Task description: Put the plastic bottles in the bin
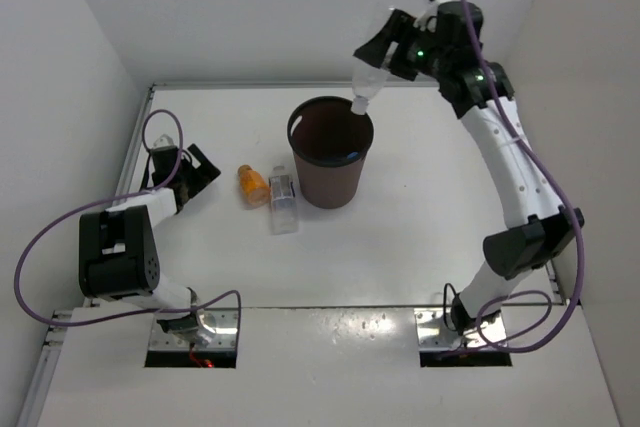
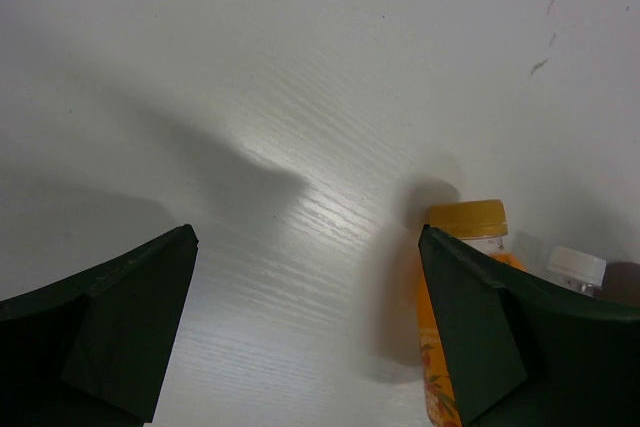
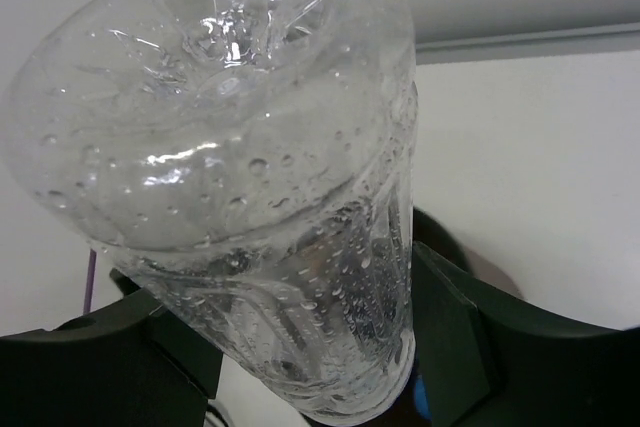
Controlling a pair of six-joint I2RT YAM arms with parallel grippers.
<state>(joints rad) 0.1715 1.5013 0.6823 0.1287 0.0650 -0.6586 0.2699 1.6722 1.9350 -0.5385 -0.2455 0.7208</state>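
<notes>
Clear bottle (image 3: 250, 197) in my right gripper (image 1: 385, 55) above bin (image 1: 330, 185); left gripper (image 2: 305, 337) wide; orange bottle (image 1: 252, 182), labelled bottle (image 1: 283, 203) to go; fourth maybe binned.

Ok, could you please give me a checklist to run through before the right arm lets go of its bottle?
1. Grip: right gripper shut on the plain clear bottle, cap end down: ok.
2. Cap over the mouth of the bin: it hangs at the far right rim: cannot tell.
3. Bin upright: ok.
4. Left gripper open and away from the bin: ok.
5. Orange bottle and labelled bottle lie left of the bin, out of the drop path: ok.
</notes>
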